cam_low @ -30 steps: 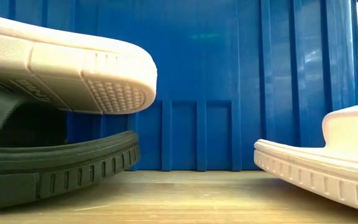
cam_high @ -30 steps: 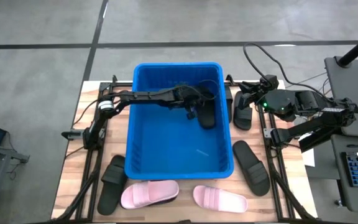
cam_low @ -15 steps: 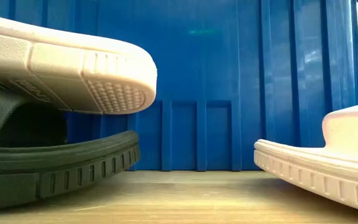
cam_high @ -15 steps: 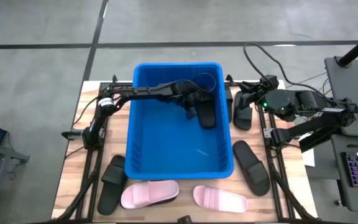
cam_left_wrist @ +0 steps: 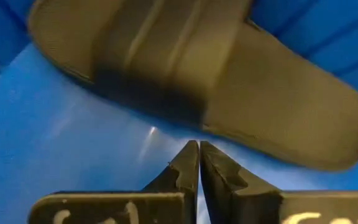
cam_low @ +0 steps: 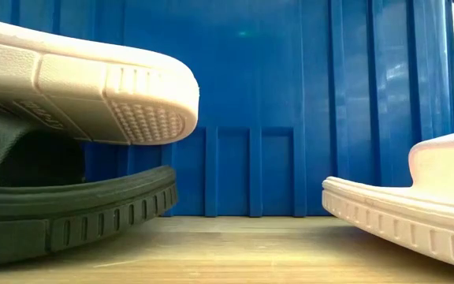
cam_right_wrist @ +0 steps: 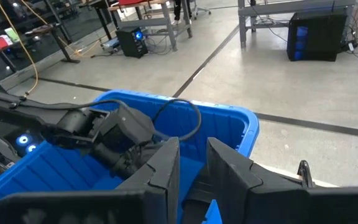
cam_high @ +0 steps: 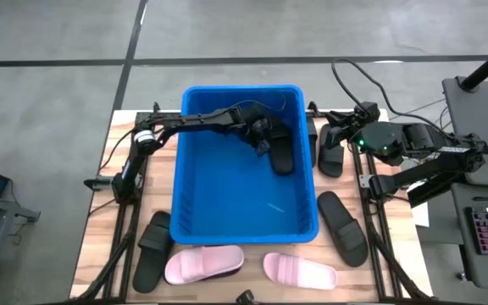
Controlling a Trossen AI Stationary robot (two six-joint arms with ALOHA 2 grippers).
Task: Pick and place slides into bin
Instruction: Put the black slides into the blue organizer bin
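My left gripper has its jaws pressed together on nothing, hanging inside the bin with one black slide lying on the bin floor just ahead of the tips. That arm reaches in over the bin's left rim, elbow bent. My right gripper waits beside the bin's right wall, jaws slightly parted, above another black slide on the table.

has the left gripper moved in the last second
Yes. The left gripper, shut, has turned and dropped slightly, staying by the black slide inside.
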